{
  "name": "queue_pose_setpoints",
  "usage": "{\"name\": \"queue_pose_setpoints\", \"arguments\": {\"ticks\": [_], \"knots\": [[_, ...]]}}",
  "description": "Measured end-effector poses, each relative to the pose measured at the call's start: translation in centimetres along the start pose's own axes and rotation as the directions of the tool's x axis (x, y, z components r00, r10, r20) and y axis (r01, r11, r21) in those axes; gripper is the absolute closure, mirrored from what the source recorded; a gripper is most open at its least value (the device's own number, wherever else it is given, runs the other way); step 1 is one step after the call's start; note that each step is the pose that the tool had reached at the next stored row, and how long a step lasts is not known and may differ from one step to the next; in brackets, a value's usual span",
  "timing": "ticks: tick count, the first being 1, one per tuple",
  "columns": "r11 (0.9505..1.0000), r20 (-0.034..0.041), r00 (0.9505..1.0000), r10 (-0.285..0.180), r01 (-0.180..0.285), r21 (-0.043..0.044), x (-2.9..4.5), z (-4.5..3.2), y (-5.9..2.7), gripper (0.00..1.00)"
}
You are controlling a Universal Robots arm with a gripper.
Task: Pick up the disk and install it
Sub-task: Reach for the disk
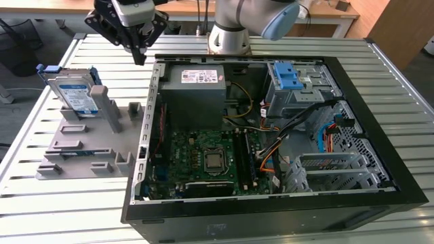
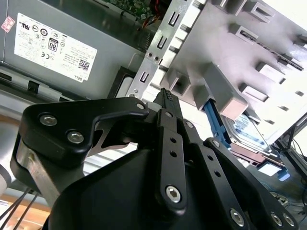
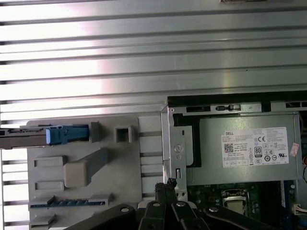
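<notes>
One disk (image 1: 74,95) stands upright in the grey holder (image 1: 80,138); empty fingers (image 1: 140,56), pressed together, hover near the white-stickered power supply (image 1: 196,96).

White sticker (image 3: 255,147), small print plus certification marks, on power supply (image 3: 211,163). Sticker carries square code too. White-and-blue printed label (image 1: 78,100) on disk (image 1: 62,81).

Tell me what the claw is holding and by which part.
Nothing. The claw is shut and empty; the disk stands upright in the grey holder.
</notes>
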State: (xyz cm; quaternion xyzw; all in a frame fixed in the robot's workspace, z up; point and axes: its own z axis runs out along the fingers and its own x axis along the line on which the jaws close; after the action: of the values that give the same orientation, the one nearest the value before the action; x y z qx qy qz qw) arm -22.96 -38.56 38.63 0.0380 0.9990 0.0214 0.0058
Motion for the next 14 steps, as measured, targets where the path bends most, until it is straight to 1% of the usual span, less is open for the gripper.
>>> {"name": "queue_pose_setpoints", "arguments": {"ticks": [6,11,14], "knots": [[1.0,-0.002,1.0,0.0,0.0,0.0001,0.94,0.04,0.37,0.89],[1.0,-0.0041,1.0,0.0,0.0,0.0004,2.16,0.09,0.99,0.89],[1.0,-0.0041,1.0,0.0,0.0,0.0002,3.11,0.13,1.15,0.89]]}}
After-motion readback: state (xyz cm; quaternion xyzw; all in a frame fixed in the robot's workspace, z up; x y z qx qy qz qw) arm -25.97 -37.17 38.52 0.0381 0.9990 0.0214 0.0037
